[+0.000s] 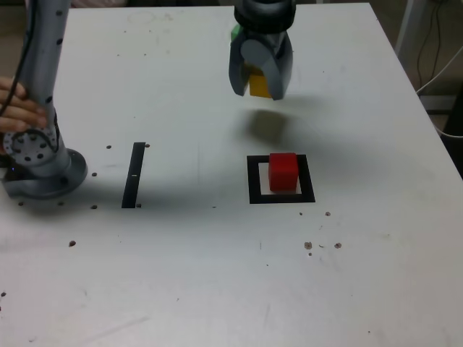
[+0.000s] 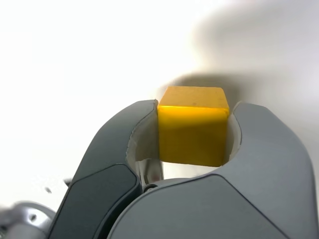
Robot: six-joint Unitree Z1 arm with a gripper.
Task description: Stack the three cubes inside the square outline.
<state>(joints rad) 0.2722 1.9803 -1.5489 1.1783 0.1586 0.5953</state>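
Observation:
My gripper (image 1: 260, 88) hangs in the air above the table, shut on the yellow cube (image 1: 257, 83). In the wrist view the yellow cube (image 2: 193, 124) sits squeezed between the two grey fingers (image 2: 114, 149). The red cube (image 1: 283, 172) stands inside the black square outline (image 1: 255, 181), nearer the camera than the gripper in the exterior view. A sliver of the green cube (image 1: 235, 32) shows behind the gripper at the far side, mostly hidden by it.
A thin black strip (image 1: 134, 174) lies on the white table (image 1: 217, 275) at the exterior view's left. The arm's base (image 1: 40, 155) stands at the far left, with a person's hand (image 1: 14, 108) beside it. Small dark specks dot the table.

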